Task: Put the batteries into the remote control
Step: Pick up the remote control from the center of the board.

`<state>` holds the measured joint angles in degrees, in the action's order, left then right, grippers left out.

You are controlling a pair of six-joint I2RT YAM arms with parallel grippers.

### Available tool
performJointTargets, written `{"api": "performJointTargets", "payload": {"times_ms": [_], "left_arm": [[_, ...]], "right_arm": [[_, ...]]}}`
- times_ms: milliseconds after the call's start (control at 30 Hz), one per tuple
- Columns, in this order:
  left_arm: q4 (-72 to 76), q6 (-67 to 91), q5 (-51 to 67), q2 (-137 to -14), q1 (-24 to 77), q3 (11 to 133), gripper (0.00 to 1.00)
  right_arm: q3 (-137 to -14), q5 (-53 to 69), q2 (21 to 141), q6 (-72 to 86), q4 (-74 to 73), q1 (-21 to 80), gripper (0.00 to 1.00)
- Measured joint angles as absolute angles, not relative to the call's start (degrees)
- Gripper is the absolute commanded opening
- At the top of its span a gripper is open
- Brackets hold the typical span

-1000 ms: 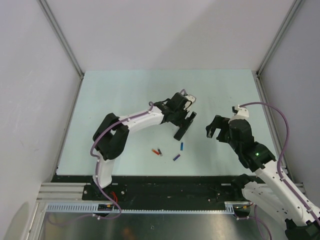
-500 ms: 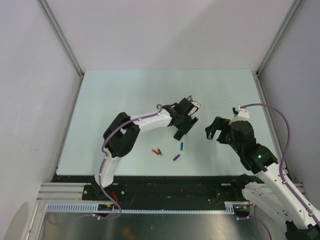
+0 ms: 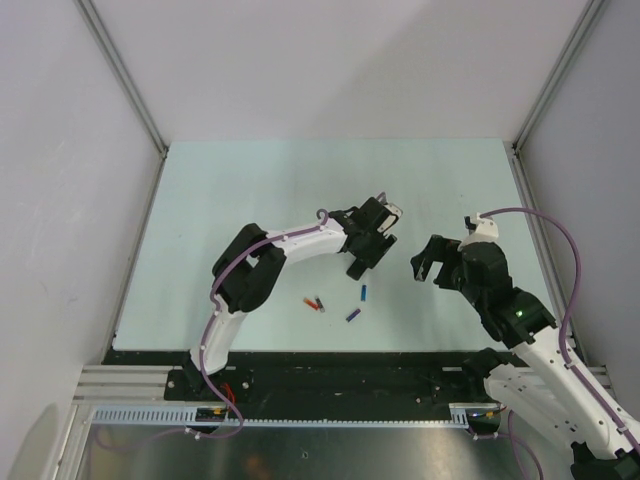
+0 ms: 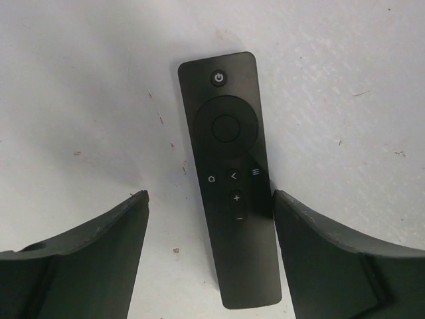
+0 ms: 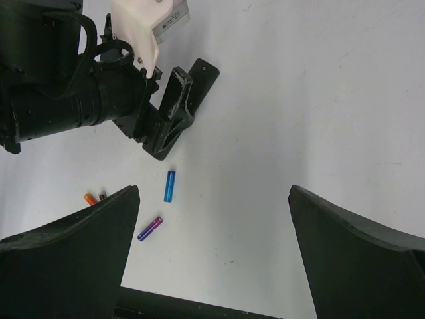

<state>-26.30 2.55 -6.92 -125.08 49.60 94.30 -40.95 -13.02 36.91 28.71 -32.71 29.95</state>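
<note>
From above, we are watching the left pincer (image 3: 362, 258) hanging over the middle of the bench (image 3: 230, 190), and whatever it is working on is getting lost under its black fingers. Just near of it, a blue battery, a purple one and the orange-red batteries (image 3: 314, 303) are lying loose. The right pincer (image 3: 425, 262) is waiting off to the side, spread wide and holding nothing.

The left wrist is giving us what the top view cannot. The remote control (image 4: 229, 186) is lying flat on the bench, buttons up, lengthwise between the two fingers. The jaws are standing spread. The right finger is sitting just beside the remote's edge, though we cannot tell whether it is touching, and the left one is standing apart. Nothing is being pinched yet.

The right wrist is showing the batteries, which the left wrist is missing, close by the left arm.

We are judging the step as grasping the remote. The next move is calling for a squeeze across its narrow sides, and likely a flip, since the battery bay is probably underneath.
</note>
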Motion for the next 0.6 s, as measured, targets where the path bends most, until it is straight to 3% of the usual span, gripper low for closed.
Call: {"api": "performJointTargets", "payload": {"times_ms": [600], "left_arm": [[-26.2,2.5,-5.6,-125.3,49.6,94.3,0.64]], "right_arm": [[-40.9,-13.0,36.8,28.9,-33.4,30.0,1.0]]}}
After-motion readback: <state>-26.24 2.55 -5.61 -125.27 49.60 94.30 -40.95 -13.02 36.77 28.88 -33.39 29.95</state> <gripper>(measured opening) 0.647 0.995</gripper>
